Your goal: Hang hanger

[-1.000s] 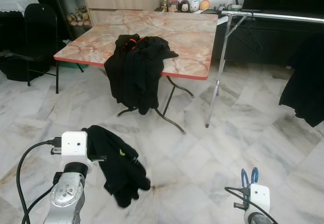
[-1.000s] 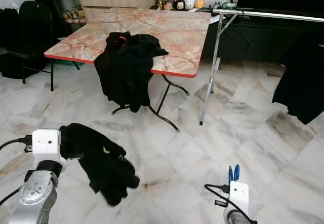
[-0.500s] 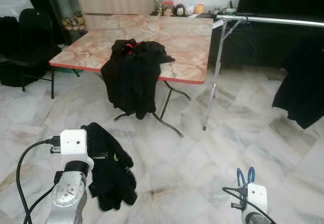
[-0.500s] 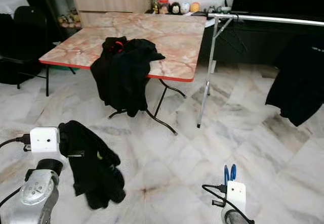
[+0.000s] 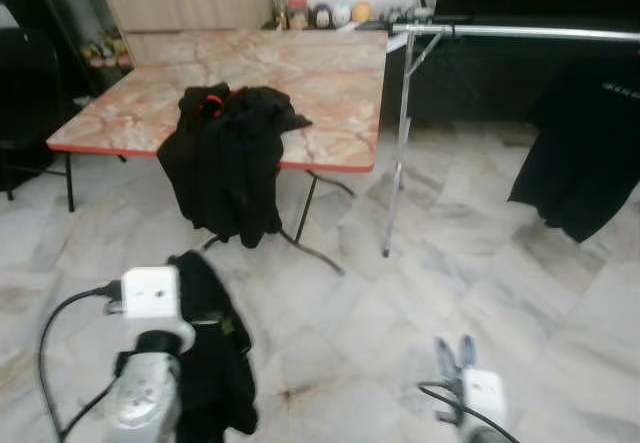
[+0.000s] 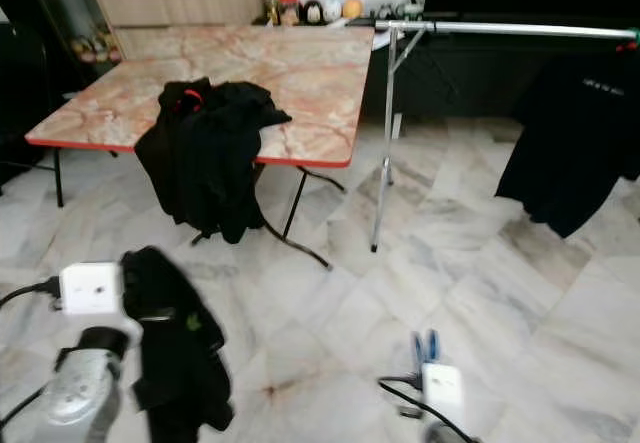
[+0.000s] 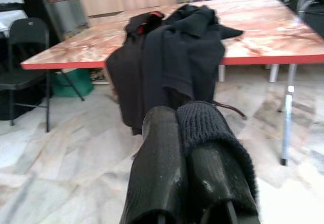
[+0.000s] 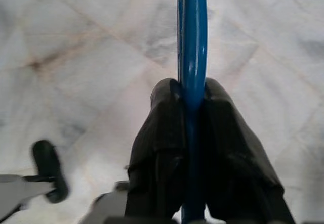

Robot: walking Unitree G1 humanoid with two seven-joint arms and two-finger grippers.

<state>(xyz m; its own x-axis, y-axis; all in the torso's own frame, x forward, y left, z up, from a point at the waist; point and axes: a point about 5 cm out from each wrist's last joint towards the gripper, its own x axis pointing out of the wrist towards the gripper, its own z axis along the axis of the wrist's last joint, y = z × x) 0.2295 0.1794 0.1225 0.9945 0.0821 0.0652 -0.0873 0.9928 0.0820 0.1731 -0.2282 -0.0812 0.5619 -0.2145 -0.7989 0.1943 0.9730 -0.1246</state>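
My right gripper (image 8: 191, 90) is shut on a blue hanger (image 8: 192, 27), which pokes up low on the right in the eye views (image 6: 427, 345). My left gripper (image 7: 185, 115) is shut on a black garment (image 5: 215, 363) that droops from it towards the floor; its knit cuff (image 7: 210, 120) lies over one finger. A silver clothes rail (image 5: 520, 31) runs across the upper right on a metal stand (image 5: 396, 143). A black T-shirt (image 5: 585, 153) hangs from it at the far right.
A marble-topped folding table (image 5: 330, 73) with a red edge stands ahead on the left, with a pile of black clothes (image 5: 225, 158) draped over its front edge. A black chair (image 7: 23, 37) stands far left. A dark unit (image 5: 470, 73) stands behind the rail. The floor is pale marble tile.
The whole picture has shifted left and blurred, so the camera has turned right; more of the rail and the hanging T-shirt show. Both grippers keep their hold.
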